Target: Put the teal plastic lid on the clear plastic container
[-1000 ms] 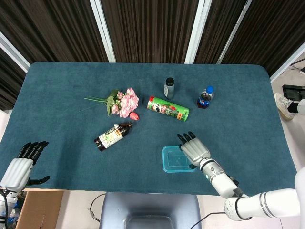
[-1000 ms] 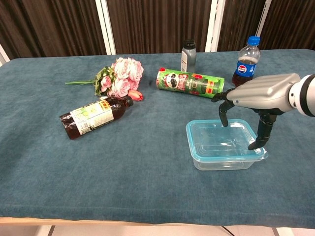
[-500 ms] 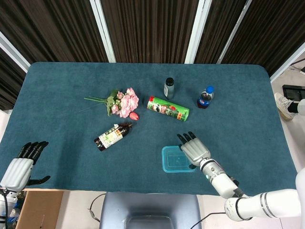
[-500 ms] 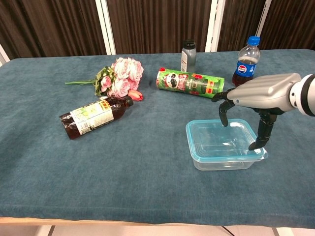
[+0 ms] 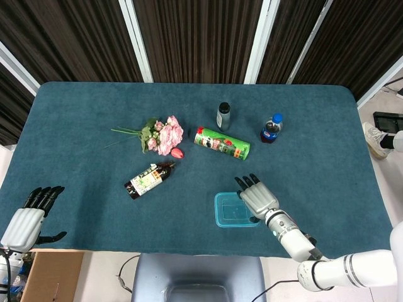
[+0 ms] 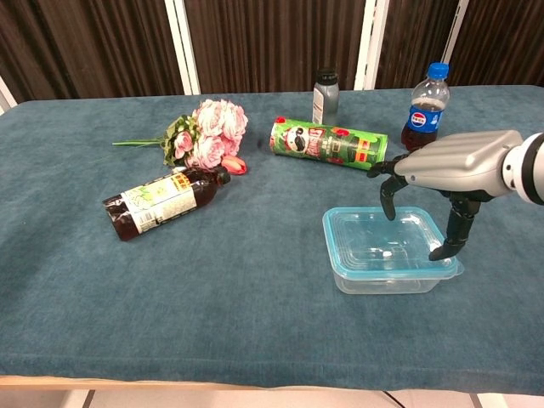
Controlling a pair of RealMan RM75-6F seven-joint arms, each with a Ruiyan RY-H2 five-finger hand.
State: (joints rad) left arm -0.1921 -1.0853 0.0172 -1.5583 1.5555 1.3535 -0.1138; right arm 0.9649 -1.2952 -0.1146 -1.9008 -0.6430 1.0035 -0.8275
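The lid (image 6: 387, 240) sits on the container (image 6: 391, 277) near the table's (image 5: 82, 138) front edge. The right hand (image 6: 446, 170) hovers over it, fingers (image 6: 388, 197) spread and pointing down at the lid, grasping nothing; contact is unclear. The left hand (image 5: 25, 221) rests off the front left corner, fingers apart and empty.
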